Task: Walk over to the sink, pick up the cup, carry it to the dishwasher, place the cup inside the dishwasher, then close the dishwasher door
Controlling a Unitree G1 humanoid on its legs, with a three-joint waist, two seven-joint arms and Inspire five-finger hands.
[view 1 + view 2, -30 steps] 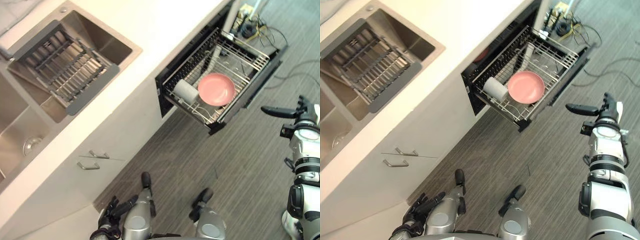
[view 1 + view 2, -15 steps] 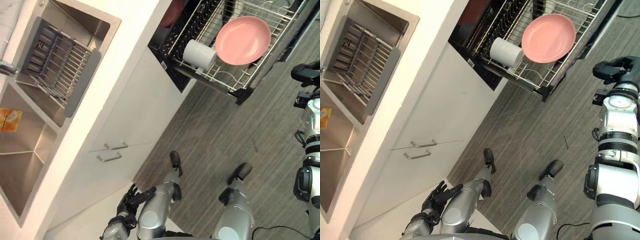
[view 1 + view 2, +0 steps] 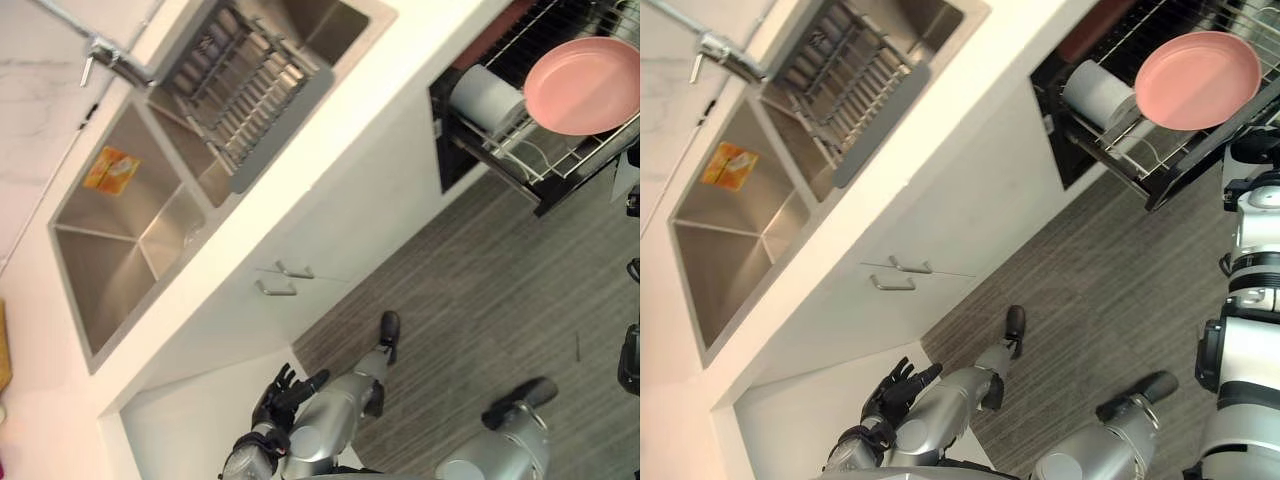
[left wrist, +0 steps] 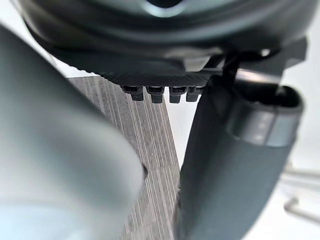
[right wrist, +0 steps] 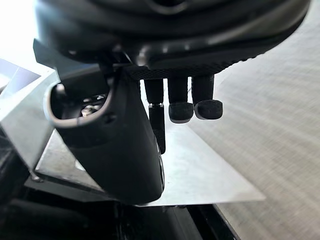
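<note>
While the rack [image 3: 1118, 160] stands drawn out, cup [image 3: 1097, 90]: on its side in it, just beside the pink plate [image 3: 1197, 78], well apart from all fingers.
Left hand [image 3: 895, 385]: fingers spread wide, empty, near the cabinet [image 3: 940, 230].
Right hand [image 5: 165, 55]: fingers closed, empty, above the dishwasher door [image 5: 210, 175].

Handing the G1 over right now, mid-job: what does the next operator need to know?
Left hand: open, empty, low by the white cabinet front.
Right hand: closed, empty, fingers above a flat metal panel.
The pale cylindrical cup lies on its side in the pulled-out wire dishwasher rack, beside the round pink plate.
Done: the cup is in the dishwasher.
Left: slide the rack in and shut the dishwasher.
</note>
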